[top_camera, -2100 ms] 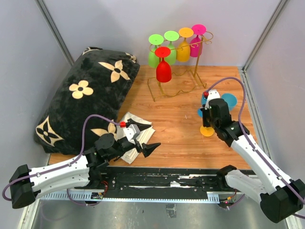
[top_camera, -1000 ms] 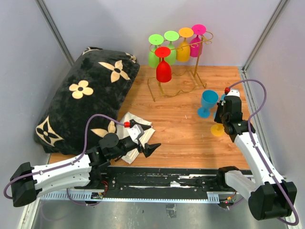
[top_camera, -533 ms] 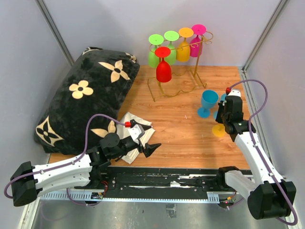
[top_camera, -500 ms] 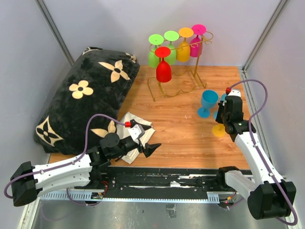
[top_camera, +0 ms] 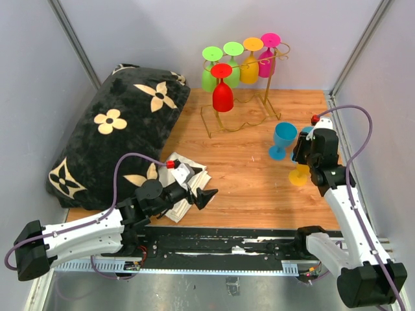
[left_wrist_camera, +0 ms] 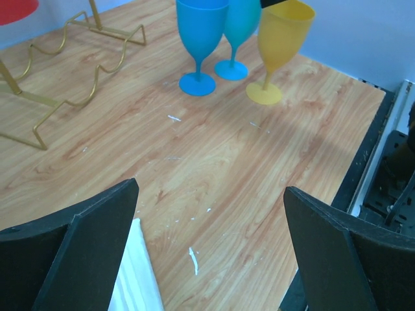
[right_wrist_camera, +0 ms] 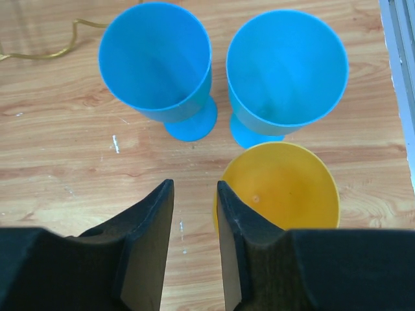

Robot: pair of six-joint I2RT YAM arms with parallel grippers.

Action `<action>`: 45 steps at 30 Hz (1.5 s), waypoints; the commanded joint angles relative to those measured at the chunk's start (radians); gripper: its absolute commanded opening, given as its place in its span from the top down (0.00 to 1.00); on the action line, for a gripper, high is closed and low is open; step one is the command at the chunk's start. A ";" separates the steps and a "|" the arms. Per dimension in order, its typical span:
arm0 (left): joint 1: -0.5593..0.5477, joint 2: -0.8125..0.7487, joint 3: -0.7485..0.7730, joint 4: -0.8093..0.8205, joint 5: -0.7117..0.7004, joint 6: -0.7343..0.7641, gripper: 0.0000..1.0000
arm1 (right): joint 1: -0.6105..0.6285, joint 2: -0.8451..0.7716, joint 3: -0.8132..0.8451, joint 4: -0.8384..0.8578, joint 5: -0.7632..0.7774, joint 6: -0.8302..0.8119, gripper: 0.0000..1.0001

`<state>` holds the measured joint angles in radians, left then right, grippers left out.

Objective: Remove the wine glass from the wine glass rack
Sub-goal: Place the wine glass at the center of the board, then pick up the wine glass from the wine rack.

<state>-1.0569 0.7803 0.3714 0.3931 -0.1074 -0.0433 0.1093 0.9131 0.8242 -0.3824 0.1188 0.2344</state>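
Beside right claw (right_wrist_camera: 194, 186), upright yellow wine glass (right_wrist_camera: 279, 188)

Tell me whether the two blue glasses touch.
Apart. In the right wrist view, looking down, bare table shows between the blue glass and the second blue glass, at their bowls and at their feet.

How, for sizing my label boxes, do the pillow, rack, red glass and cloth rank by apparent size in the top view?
1. Pillow
2. Rack, by outline
3. Red glass and cloth: unranked. They look similar, and the left arm hides part of the cloth.
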 commanded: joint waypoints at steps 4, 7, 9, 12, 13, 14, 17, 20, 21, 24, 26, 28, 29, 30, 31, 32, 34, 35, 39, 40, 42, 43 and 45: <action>-0.002 0.007 0.076 -0.110 -0.216 -0.186 0.00 | -0.017 -0.071 0.056 -0.001 -0.146 0.021 0.56; -0.001 0.036 0.148 -0.196 -0.298 -0.266 0.00 | -0.017 -0.072 0.082 0.028 -0.223 0.069 0.52; -0.001 0.055 0.199 -0.241 -0.333 -0.302 0.00 | -0.017 -0.064 0.089 0.069 -0.296 0.119 0.47; 0.001 0.073 0.250 -0.270 -0.324 -0.341 0.00 | -0.017 -0.042 0.093 0.167 -0.402 0.207 0.43; 0.005 0.077 0.258 -0.278 -0.310 -0.350 0.00 | -0.017 -0.031 0.095 0.202 -0.436 0.239 0.43; 0.009 0.077 0.265 -0.284 -0.304 -0.364 0.00 | -0.017 -0.017 0.098 0.243 -0.468 0.271 0.43; 0.056 0.063 0.247 -0.294 -0.278 -0.433 0.00 | -0.016 0.030 0.124 0.342 -0.554 0.389 0.42; 0.178 0.029 0.203 -0.296 -0.146 -0.527 0.00 | -0.002 0.086 0.160 0.397 -0.583 0.495 0.44; 0.214 0.016 0.189 -0.300 -0.108 -0.552 0.00 | 0.006 0.100 0.172 0.392 -0.576 0.522 0.44; 0.265 -0.023 0.218 -0.356 -0.022 -0.562 0.00 | 0.060 0.111 0.164 0.423 -0.467 0.603 0.44; 0.265 -0.049 0.246 -0.386 -0.014 -0.541 0.00 | 0.089 0.117 0.151 0.483 -0.400 0.636 0.44; 0.265 -0.079 0.246 -0.401 -0.041 -0.535 0.00 | 0.115 0.137 0.169 0.499 -0.347 0.670 0.44; 0.265 -0.094 0.240 -0.405 -0.060 -0.535 0.00 | 0.128 0.153 0.182 0.507 -0.325 0.682 0.44; 0.265 -0.106 0.230 -0.407 -0.079 -0.535 0.00 | 0.139 0.170 0.199 0.515 -0.307 0.691 0.43; 0.266 -0.114 0.223 -0.409 -0.093 -0.536 0.00 | 0.150 0.200 0.223 0.523 -0.298 0.698 0.43; 0.267 -0.118 0.217 -0.412 -0.104 -0.535 0.00 | 0.163 0.225 0.248 0.532 -0.287 0.700 0.42; 0.266 -0.117 0.216 -0.424 -0.115 -0.533 0.00 | 0.188 0.283 0.302 0.540 -0.287 0.696 0.40; 0.267 -0.113 0.219 -0.429 -0.115 -0.531 0.00 | 0.197 0.315 0.334 0.542 -0.295 0.695 0.39; 0.267 -0.102 0.227 -0.442 -0.109 -0.512 0.00 | 0.251 0.436 0.472 0.530 -0.288 0.669 0.39; 0.267 -0.103 0.228 -0.444 -0.105 -0.505 0.00 | 0.265 0.465 0.507 0.531 -0.284 0.649 0.38; 0.267 -0.110 0.227 -0.444 -0.100 -0.491 0.00 | 0.289 0.520 0.573 0.524 -0.275 0.627 0.39; 0.267 -0.113 0.228 -0.446 -0.102 -0.489 0.00 | 0.297 0.542 0.595 0.525 -0.269 0.626 0.39; 0.268 -0.120 0.231 -0.457 -0.106 -0.486 0.00 | 0.307 0.572 0.614 0.548 -0.240 0.636 0.39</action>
<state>-0.7948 0.6769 0.5812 -0.0563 -0.2031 -0.5545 0.3824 1.4437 1.3746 0.1173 -0.1795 0.8894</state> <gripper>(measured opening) 0.994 0.614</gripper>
